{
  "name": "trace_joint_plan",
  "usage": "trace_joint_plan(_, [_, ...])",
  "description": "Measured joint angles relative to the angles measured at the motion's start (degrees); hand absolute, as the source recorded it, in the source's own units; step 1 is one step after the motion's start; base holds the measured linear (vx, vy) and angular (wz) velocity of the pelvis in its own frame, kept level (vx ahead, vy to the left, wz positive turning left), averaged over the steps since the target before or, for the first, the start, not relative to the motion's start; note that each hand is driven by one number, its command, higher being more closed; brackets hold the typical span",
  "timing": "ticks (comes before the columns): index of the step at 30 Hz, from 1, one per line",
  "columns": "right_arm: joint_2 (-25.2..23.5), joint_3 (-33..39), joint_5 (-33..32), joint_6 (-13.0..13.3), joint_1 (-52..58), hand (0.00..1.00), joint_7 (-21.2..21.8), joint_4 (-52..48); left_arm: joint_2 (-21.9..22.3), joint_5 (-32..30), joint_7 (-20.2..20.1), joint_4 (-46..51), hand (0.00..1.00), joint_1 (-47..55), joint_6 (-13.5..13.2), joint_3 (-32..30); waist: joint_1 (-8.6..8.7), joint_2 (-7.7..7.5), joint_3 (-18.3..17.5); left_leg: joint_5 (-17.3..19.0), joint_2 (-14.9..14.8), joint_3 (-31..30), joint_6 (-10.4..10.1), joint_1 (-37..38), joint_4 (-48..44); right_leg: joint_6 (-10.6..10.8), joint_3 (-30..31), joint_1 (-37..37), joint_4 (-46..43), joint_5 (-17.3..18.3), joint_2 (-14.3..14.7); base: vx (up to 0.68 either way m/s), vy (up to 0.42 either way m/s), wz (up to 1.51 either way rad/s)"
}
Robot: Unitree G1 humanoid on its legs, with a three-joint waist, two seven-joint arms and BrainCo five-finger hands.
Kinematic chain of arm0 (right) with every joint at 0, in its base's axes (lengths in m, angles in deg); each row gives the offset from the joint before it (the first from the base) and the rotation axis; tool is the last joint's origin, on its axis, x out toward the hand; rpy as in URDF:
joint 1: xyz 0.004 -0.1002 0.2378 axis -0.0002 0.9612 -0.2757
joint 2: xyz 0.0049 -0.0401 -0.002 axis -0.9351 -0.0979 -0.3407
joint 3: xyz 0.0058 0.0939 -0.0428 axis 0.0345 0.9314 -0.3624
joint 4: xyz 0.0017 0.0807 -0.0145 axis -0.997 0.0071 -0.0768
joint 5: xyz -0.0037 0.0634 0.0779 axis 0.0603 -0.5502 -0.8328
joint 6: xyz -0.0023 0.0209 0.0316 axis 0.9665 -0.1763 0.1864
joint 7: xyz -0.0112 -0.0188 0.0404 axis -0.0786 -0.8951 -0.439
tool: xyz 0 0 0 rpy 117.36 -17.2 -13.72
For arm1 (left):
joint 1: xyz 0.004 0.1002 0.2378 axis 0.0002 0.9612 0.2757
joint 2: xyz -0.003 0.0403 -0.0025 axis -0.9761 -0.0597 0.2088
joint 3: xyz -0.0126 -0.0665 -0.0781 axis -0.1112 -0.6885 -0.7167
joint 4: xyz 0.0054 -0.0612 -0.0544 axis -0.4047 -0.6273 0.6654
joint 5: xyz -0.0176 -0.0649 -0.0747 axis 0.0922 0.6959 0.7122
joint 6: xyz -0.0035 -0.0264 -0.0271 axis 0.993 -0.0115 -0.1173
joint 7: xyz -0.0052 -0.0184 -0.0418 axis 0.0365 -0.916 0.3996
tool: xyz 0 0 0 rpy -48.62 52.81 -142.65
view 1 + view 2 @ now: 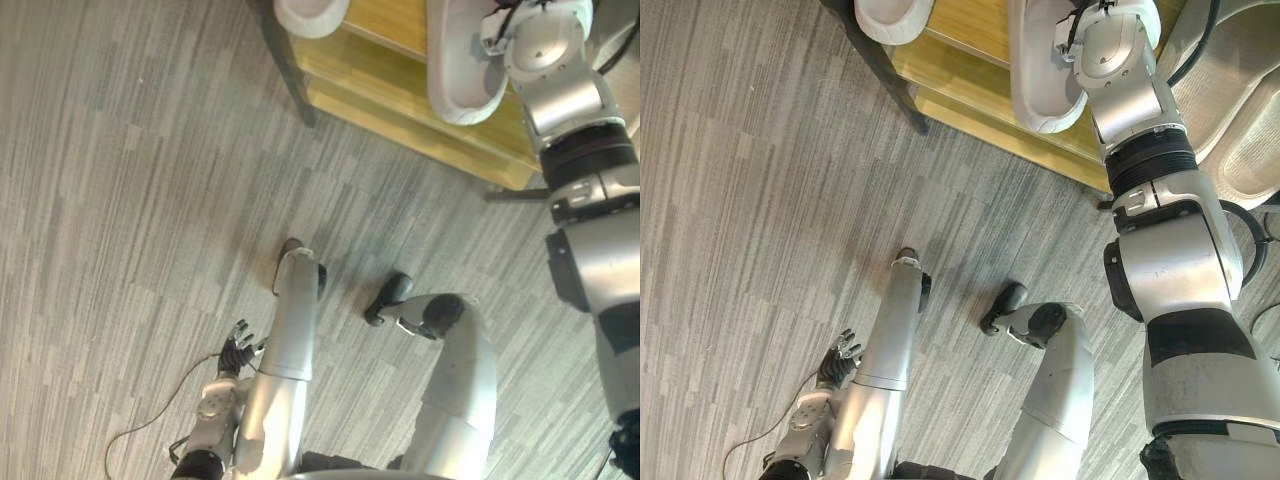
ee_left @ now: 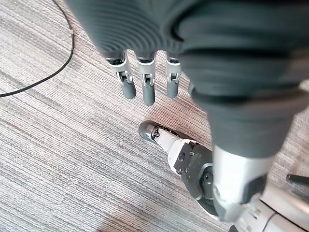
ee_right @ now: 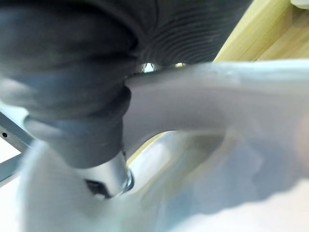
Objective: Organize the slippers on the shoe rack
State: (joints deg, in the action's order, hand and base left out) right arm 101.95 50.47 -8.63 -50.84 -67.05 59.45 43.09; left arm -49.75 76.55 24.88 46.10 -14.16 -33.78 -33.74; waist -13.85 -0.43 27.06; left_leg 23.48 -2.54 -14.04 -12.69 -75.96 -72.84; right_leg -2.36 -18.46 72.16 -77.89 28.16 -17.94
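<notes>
The right hand [image 3: 112,175] is pressed close against a white slipper [image 1: 465,70] lying on the rack [image 1: 400,125]. Its fingers are hidden behind the slipper's band, so whether the slipper is gripped or let go cannot be told. The step in hand is judged to be the setting of this slipper on the shelf. Next, a clean release and a straight withdrawal are called for, lest the slipper be dragged over the edge. A second slipper [image 1: 310,15] lies on the rack well to the left of this hand. The left hand [image 2: 147,84] hangs low over the floor [image 1: 120,200], fingers relaxed, nothing held
</notes>
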Motion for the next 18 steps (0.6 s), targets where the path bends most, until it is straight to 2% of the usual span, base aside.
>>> trace_joint_plan(11, [-0.14, 0.15, -2.09, -0.51, 0.25, 0.00, 1.55, 0.00, 0.24, 0.04, -0.11, -0.22, 0.00, -0.08, 0.08, -0.90, 0.11, 0.02, -0.10, -0.25, -1.21, 0.54, -0.02, 0.20, -0.78, -1.80, 0.40, 0.31, -0.03, -0.99, 0.97, 0.01, 0.009, -0.07])
trace_joint_plan(18, [-3.79, 2.49, -3.06, -0.80, 4.26, 0.00, 2.47, -0.31, 0.47, -0.02, -0.02, -2.97, 0.00, -0.61, 1.55, -2.60, 0.79, 0.00, -1.50, -0.19, -2.75, 1.70, 0.06, 1.91, -1.62, -1.63, 1.25, -0.56, -0.33, -0.92, 2.02, -0.01, 0.005, -0.12])
